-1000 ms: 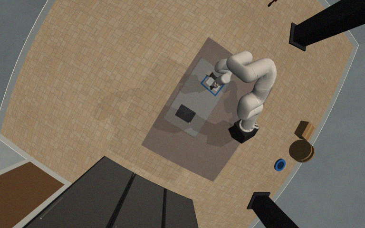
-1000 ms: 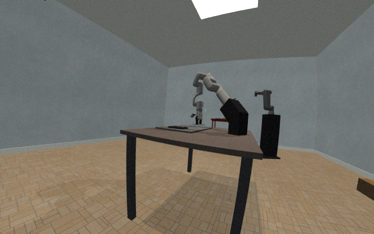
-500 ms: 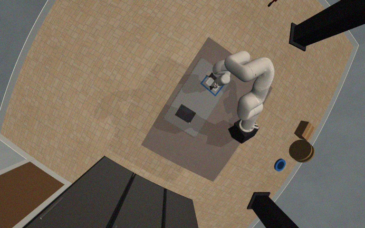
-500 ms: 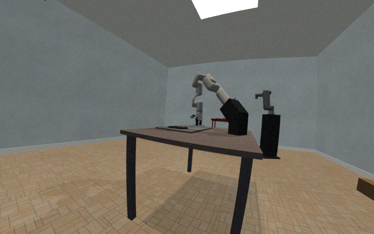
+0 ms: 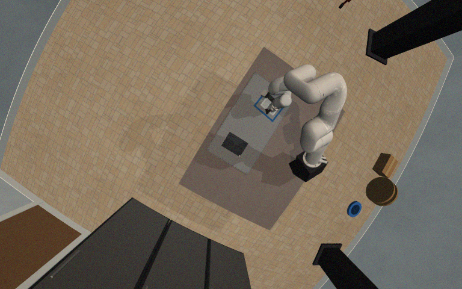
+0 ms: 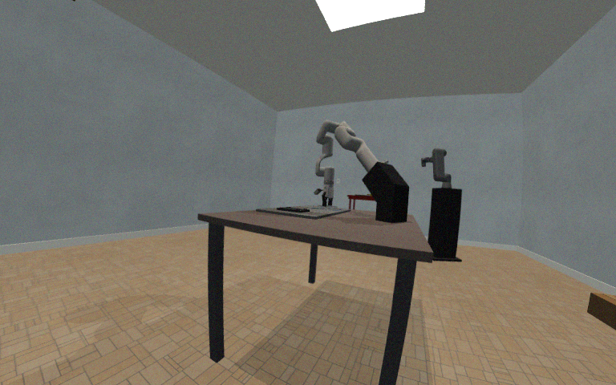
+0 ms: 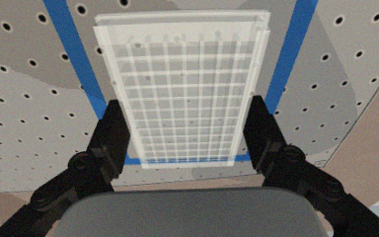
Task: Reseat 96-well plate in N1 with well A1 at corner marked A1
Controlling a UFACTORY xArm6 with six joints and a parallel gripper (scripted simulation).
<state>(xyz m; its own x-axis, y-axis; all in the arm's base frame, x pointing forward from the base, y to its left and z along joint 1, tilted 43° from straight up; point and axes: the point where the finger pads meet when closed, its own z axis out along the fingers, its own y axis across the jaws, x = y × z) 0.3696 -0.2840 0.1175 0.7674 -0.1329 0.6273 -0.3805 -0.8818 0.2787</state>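
Wrist view: the gripper (image 7: 184, 123) fingers are clamping the 96-well plate (image 7: 183, 89) by its long sides above taped spot B1 (image 7: 74, 64); nest N1 (image 5: 234, 143) is standing vacated, so reseating is still pending.

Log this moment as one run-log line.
phase: plate transfer | tool: shut on 96-well plate | position: over taped outline B1 | nest N1: vacated

Top view: set high overhead, facing down. Exterior: low, distant, facing the table (image 6: 318, 228). Wrist: close above the deck (image 7: 30, 123). Table and arm (image 5: 323, 102) are shared.
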